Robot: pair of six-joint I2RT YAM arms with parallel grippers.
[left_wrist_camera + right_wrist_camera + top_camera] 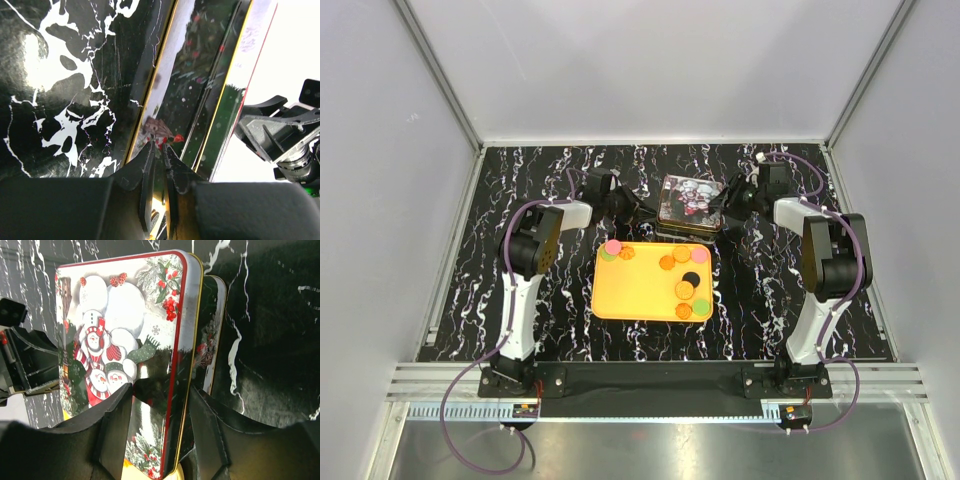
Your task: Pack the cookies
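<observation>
Closest to the right wrist lens, the right claw (160,389) has its two dark fingers (112,430) set about halfway apart. They sit astride the red-rimmed edge of the snowman lid (125,305). One finger lies on the painted face and the other against the gold rim at the lid's 3 o'clock side, but the claw is still opening, not gripping the lid. Just past that rim, toward 2 o'clock in this view, the gold-edged tin base (216,330) shows a little apart from the lid (the lid looks tipped off it, though how far is hard to judge).

The left claw (158,146) is narrowed to a slit, its tips at a gold edge of the tin (195,75). Whether any rim is pinched between them I cannot tell.

From above, the two claws flank the tin at its 9 and 3 o'clock. The tin sits on the black marbled table (520,180), at 12 o'clock from the orange tray (620,295). The cookies (684,291) all lie on that tray, three near its 11 o'clock corner and the rest bunched from 1 to 4 o'clock. None is in the tin.

The step in hand looks like opening the tin, and packing proper has not begun. The next move calls for lifting the lid clear while the base is held down and setting it aside on the table. After that the flat cookies will need fingertips brought low to the tray.
</observation>
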